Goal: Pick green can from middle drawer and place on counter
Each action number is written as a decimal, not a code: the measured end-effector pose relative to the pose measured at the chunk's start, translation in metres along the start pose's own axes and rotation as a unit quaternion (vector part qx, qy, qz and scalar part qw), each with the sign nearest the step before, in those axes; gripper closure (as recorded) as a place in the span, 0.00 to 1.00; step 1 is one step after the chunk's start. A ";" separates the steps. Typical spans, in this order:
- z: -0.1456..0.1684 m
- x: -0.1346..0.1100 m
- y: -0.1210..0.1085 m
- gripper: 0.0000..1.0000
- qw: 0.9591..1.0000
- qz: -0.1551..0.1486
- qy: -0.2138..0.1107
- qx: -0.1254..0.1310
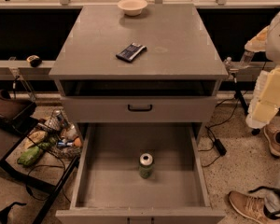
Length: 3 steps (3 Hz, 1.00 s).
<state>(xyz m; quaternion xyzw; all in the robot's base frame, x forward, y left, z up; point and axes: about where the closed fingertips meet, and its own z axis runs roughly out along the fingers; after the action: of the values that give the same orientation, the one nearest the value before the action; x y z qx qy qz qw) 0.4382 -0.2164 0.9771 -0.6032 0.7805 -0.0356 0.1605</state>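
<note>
The green can [146,165] stands upright on the floor of the open middle drawer [107,185], near its centre, silver top up. The counter [177,36] is the grey top of the cabinet above. My gripper [261,112] hangs at the right edge of the camera view, to the right of the cabinet and well apart from the can, level with the counter's front edge. It holds nothing that I can see.
A white bowl [132,6] sits at the counter's back edge and a dark packet [131,52] near its middle. The shut drawer with a black handle [140,108] is above the open one. A side table with a wire basket [60,134] stands left. A person's shoes [249,206] are bottom right.
</note>
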 end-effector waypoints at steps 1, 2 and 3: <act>0.000 0.000 0.000 0.00 1.000 0.000 0.000 0.000; 0.033 0.007 0.010 0.00 0.999 0.028 -0.036 -0.019; 0.086 0.015 0.046 0.00 0.991 0.056 -0.111 -0.044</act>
<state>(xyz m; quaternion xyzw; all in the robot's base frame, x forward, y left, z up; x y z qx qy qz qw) 0.4170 -0.2065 0.8806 -0.5653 0.7911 0.0750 0.2211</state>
